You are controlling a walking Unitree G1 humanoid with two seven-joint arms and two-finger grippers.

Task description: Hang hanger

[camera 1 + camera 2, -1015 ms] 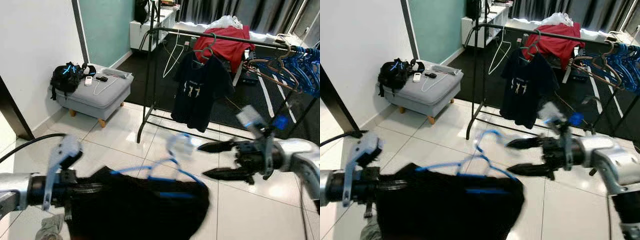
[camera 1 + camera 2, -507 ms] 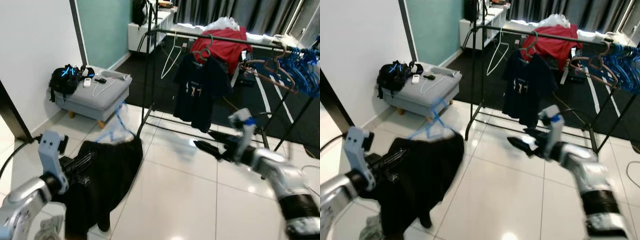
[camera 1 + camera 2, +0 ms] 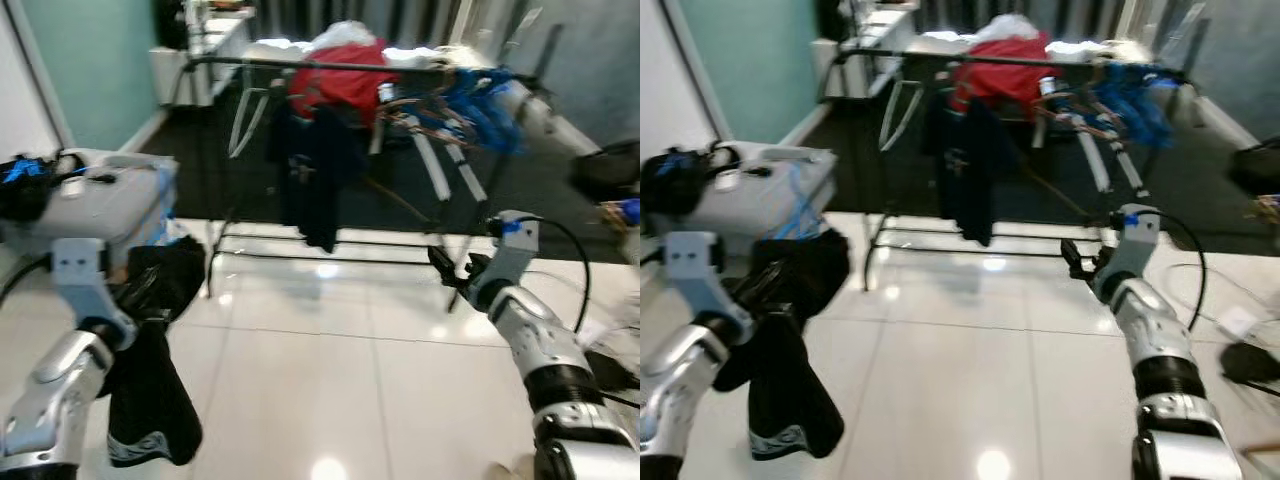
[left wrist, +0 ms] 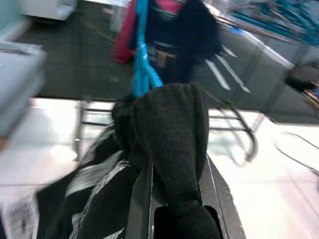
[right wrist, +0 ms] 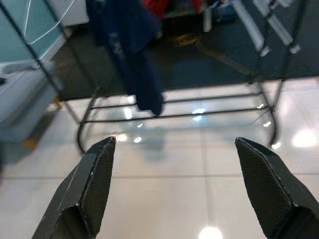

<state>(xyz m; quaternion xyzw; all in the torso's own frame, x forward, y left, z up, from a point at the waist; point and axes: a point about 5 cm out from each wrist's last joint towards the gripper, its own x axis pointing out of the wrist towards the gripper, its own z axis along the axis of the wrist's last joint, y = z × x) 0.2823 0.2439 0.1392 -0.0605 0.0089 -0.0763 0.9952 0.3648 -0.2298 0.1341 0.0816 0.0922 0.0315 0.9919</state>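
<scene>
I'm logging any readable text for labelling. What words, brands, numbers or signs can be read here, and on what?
None can be read.
Dark T-shirt hanging on the clothes rack: a pale chest print, too blurred to read.
Black garment carried at the left gripper: a pale mark near its hem, too blurred to read.

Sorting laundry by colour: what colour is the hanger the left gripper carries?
Blue hanger, clearest in the left wrist view.

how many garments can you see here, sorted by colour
black garment on a blue hanger, held in the left tool: 1
dark navy printed t-shirt hanging on the black metal rack: 1
red garment draped behind the rack: 1
total: 3
</scene>
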